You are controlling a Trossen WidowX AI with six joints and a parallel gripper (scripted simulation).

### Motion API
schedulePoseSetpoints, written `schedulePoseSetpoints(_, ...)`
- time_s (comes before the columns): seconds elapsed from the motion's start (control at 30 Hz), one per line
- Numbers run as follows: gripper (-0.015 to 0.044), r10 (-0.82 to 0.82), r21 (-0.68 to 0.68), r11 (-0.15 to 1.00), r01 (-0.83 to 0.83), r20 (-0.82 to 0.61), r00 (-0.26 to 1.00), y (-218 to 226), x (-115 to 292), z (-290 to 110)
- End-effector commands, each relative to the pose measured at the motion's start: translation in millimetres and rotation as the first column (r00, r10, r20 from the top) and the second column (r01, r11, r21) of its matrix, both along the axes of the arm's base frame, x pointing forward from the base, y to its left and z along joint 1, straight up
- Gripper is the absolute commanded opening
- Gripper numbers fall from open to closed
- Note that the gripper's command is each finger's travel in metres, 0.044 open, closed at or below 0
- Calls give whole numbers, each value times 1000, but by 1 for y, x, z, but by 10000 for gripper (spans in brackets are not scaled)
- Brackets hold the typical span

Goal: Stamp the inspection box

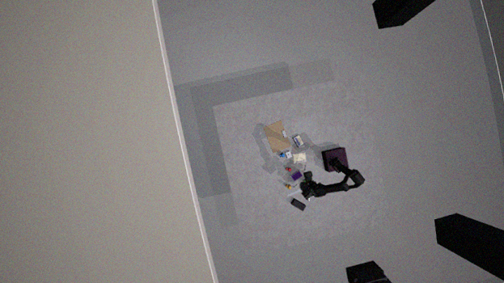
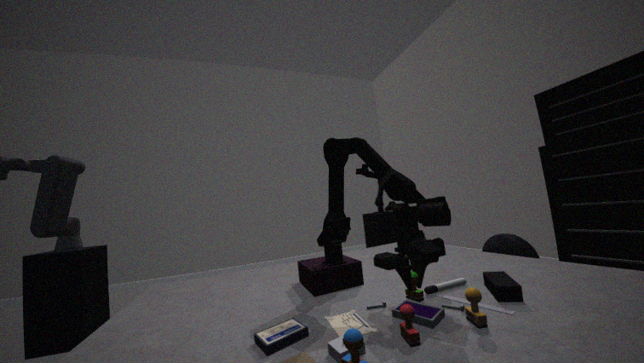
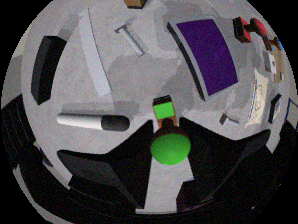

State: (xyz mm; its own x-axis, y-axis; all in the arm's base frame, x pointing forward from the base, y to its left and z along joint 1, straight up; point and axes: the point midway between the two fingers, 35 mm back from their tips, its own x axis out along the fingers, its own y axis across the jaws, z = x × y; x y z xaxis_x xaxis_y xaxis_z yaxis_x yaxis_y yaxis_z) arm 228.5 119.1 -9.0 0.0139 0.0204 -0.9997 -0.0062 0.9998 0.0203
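My gripper (image 2: pixel 414 285) (image 3: pixel 166 122) is shut on the green-knobbed stamp (image 2: pixel 414 294) (image 3: pixel 170 148), with a fingertip on either side of its brown neck. The stamp is upright, its base at bench level beside the pad; its lettering is not visible. The purple ink pad (image 1: pixel 296 175) (image 2: pixel 420 310) (image 3: pixel 207 57) lies open in its grey tray, in front of the stamp in the exterior view. A cream card (image 1: pixel 299 158) (image 2: pixel 347 322) (image 3: pixel 257 100) with dark lines lies beyond the pad; its box cannot be made out clearly.
A red stamp (image 2: pixel 409 332) (image 3: pixel 257 27) and a yellow stamp (image 2: pixel 475 315) stand near the pad. A blue stamp (image 2: pixel 353 337) stands by a white block (image 2: pixel 336 347). A marker (image 2: pixel 445 285) (image 3: pixel 85 121), bolts, a pale strip (image 3: pixel 93 55) and a black block (image 2: pixel 502 286) (image 3: pixel 46 70) lie around.
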Motion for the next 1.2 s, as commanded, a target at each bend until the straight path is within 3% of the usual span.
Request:
schedulePoseSetpoints(0.0, 0, 0, 2, 1000, 0, 0, 1000, 0, 1, 2)
schedulePoseSetpoints(1.17, 0, 0, 9, 1000, 0, -1, 1000, 1, 2, 19)
